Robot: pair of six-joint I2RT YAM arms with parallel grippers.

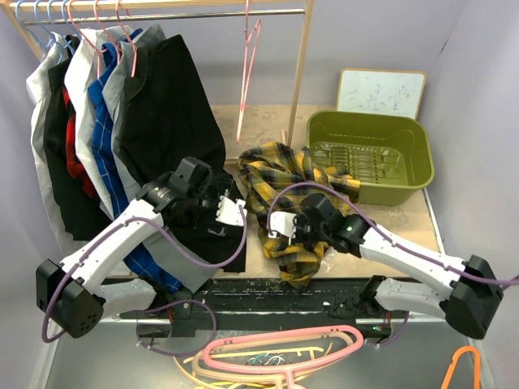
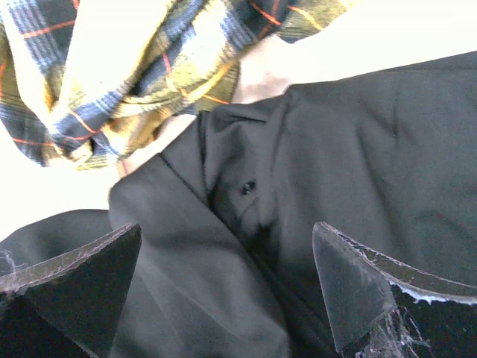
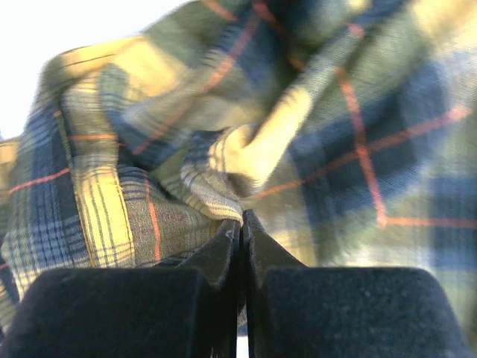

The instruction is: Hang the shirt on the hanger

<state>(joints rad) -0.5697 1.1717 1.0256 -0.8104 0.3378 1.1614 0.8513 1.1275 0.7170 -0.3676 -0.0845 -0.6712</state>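
We see the yellow and black plaid flannel shirt (image 1: 293, 188) lying crumpled on the bench (image 1: 409, 217) just left of the green basin (image 1: 371, 156), with one bunched fold reaching the basin's near-left corner. The right claw (image 1: 280, 228) sits near the shirt's middle. In its wrist view we find it clenched: its fingers (image 3: 216, 253) are pressed together, and a fold of the plaid cloth is pinched at their tips. The left claw (image 1: 233, 212) is further left of the basin, beyond the shirt, and is released. Its fingers (image 2: 82, 276) stand wide apart over a plain black shirt (image 2: 358, 149) and grip nothing, while a corner of the plaid cloth shows at the top of that view. The thin pink wire hanger (image 1: 247, 73) hangs bare from the clothes rail (image 1: 178, 16), behind and left of the basin and well apart from both claws. We also see a whiteboard (image 1: 381, 93) leaning just behind the basin
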